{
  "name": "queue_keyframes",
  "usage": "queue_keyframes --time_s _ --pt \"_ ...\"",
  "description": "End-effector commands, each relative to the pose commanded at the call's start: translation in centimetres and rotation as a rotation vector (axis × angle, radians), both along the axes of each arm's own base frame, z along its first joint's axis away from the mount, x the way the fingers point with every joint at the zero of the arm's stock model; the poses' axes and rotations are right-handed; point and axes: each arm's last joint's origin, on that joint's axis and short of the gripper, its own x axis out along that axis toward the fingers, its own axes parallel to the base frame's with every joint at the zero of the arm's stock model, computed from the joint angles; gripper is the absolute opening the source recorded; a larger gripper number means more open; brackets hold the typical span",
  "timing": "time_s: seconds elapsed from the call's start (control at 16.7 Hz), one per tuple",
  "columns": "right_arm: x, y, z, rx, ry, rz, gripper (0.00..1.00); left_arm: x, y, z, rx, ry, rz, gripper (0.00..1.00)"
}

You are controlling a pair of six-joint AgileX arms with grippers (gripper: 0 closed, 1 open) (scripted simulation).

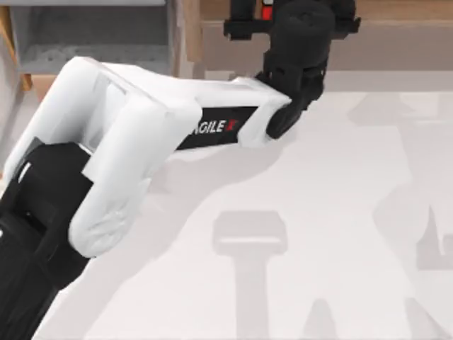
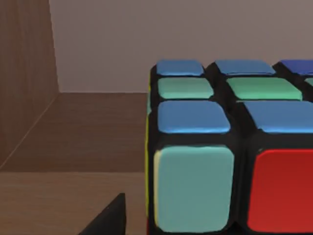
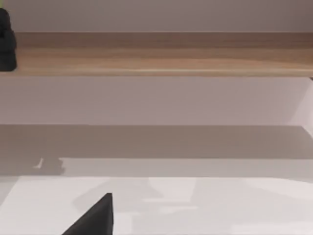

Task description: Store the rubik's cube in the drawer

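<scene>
My left pincer (image 1: 267, 13) reaches the shelf's rubik's cube (image 2: 230, 147); grip state unclear. Next: clamp, carry to drawer (image 1: 92, 35).

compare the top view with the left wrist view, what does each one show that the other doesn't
Top view alone: the left arm stretched across the white table to the wooden shelf ledge at the far edge, and the grey-walled drawer at the far left corner.
Left wrist view alone: the cube's blue, green and red stickers up close, sitting on brown wood beside a wooden side wall.
Shared: the rubik's cube, just a red speck from above at the left gripper.
</scene>
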Motion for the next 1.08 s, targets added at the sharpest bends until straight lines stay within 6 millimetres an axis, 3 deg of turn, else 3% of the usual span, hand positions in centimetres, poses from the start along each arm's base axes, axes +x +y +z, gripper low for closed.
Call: queue_keyframes --time_s 0.6,1.08 --pt "0.00 0.00 0.00 0.000 0.000 0.000 1.00 0.00 0.00 0.00 0.000 0.000 0.000 0.02" --pt "0.00 0.00 0.00 0.000 0.000 0.000 1.00 0.00 0.00 0.00 0.000 0.000 0.000 0.00"
